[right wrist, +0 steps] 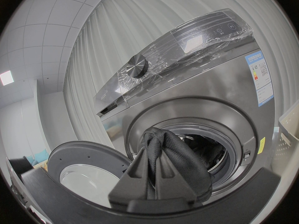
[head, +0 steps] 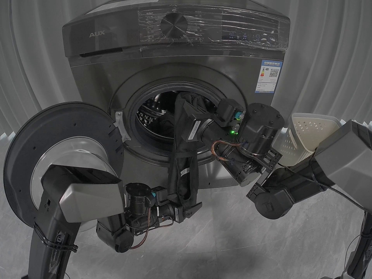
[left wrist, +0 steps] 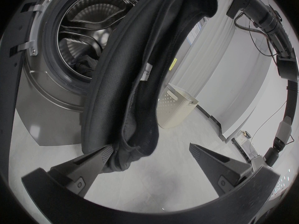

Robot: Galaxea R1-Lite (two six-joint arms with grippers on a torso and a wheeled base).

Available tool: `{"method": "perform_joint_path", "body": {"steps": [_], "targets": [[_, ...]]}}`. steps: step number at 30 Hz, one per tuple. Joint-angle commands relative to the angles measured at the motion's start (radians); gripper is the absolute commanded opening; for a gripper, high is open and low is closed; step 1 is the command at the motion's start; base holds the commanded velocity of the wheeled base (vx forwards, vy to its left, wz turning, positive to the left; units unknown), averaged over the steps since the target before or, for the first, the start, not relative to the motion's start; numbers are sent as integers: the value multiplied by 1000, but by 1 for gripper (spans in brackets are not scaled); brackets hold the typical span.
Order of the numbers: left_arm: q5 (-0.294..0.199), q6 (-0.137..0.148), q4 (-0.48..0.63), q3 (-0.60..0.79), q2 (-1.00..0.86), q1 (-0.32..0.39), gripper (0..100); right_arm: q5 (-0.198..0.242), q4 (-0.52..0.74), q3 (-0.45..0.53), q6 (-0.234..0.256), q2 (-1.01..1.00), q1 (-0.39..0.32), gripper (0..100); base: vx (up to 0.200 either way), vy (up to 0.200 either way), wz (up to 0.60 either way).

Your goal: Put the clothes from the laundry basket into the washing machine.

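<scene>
Black mesh garment (head: 182,155) is hanging in a long fold from the right gripper (right wrist: 154,161), whose fingers are clamping its bunched top at the mouth of the grey front-loading washing machine (head: 174,62). Its lower end is dangling between the spread-apart fingers of the left gripper (left wrist: 149,150). The round door (head: 58,136) is standing open on the left, and a cream perforated plastic laundry basket (head: 306,132) is sitting beside the machine's right side.
</scene>
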Motion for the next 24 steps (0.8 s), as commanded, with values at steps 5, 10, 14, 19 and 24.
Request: {"method": "perform_joint_path", "body": {"steps": [5, 10, 14, 19, 24], "targets": [[27, 4, 2, -102, 63, 2, 0, -1, -2, -11, 0, 0, 4, 0, 0, 0, 0], [42, 4, -5, -112, 63, 4, 0, -3, -3, -8, 0, -2, -1, 0, 0, 0, 0], [43, 4, -34, -99, 51, 4, 0, -21, -11, 0, 0, 0, -12, 0, 0, 0, 0], [36, 11, -83, 31, -69, 4, 0, -21, -11, 26, 0, 9, -64, 0, 0, 0, 0], [27, 18, -83, 200, -239, 5, 0, -3, -13, 118, -3, -2, -111, 0, 0, 0, 0]]}}
